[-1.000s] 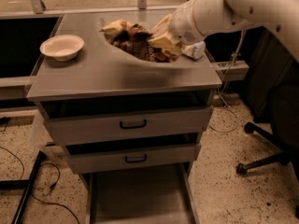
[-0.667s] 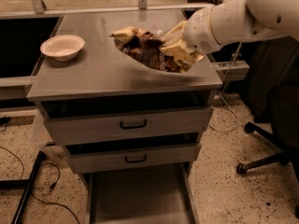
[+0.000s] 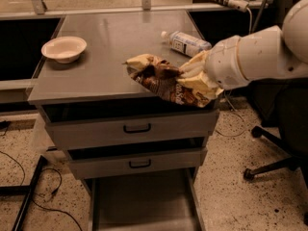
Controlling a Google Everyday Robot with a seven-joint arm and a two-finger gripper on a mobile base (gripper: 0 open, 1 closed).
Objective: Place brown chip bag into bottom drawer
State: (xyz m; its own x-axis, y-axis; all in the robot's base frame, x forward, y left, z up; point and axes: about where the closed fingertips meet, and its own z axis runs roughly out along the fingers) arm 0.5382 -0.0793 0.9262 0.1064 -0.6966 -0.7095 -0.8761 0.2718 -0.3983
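The grey bench (image 3: 110,57) takes most of the view; its top is flat and metal. My arm (image 3: 260,57), white and thick, comes in from 3 o'clock and lies almost level, with the wrist pointing toward 9 o'clock over the front right corner of the bench.

At 6 o'clock, under everything, the bottom drawer (image 3: 139,201) stands pulled out, and its plain floor is open to see. Above it are the two drawer fronts (image 3: 132,129), each with a black handle.

The brown chip bag (image 3: 161,78) is not in the drawer. It is at about 4 o'clock from the middle of the bench, over the front edge, lying slanted with its pale end toward 10 o'clock and its other end low toward 4 o'clock. I cannot tell if it touches the top.

My tool (image 3: 192,78) is clenched on the right part of this bag, with the pale fingers (image 3: 199,83) pressed around the crumpled foil.

The clear bottle (image 3: 185,42) lies on its side at 1 o'clock, just behind my wrist. The white bowl (image 3: 64,48) stands at 9 o'clock, well apart from the bag.
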